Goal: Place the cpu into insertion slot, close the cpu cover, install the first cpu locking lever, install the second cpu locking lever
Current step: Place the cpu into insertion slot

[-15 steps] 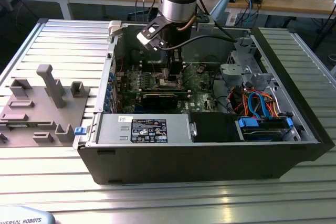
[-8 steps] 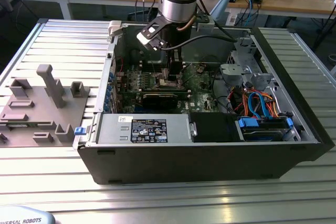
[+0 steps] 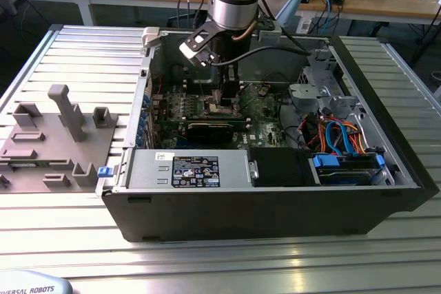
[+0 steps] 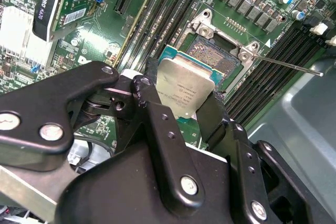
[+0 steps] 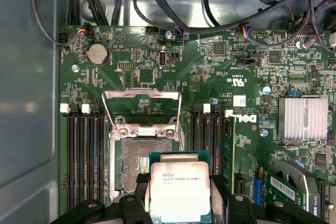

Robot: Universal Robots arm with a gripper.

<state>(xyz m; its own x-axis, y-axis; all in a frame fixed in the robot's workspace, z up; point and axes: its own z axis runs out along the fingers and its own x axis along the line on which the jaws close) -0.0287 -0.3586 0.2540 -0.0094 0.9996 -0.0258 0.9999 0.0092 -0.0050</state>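
Note:
My gripper [image 3: 224, 98] reaches down into the open computer case [image 3: 386, 122] and is shut on the cpu [image 4: 184, 85], a flat square chip with a silvery top. In both wrist views black fingers [image 4: 149, 87] clamp two opposite edges of the cpu [image 5: 180, 190]. The chip hangs slightly tilted just above and partly over the insertion slot [image 4: 212, 56], whose dark pin field [image 5: 137, 158] lies exposed on the green board. The cpu cover [image 5: 142, 94] stands swung up, open, at the slot's far edge. A thin locking lever [image 4: 289, 65] sticks out beside the slot, released.
Long black memory slots [image 5: 81, 156] flank the socket on both sides. A graphics card [image 3: 210, 131] lies close by, with a finned heat sink [image 5: 304, 119] beyond it. Cables [image 3: 337, 132] and a drive cage fill the exterior view's right. A grey fixture [image 3: 55, 135] sits outside the case.

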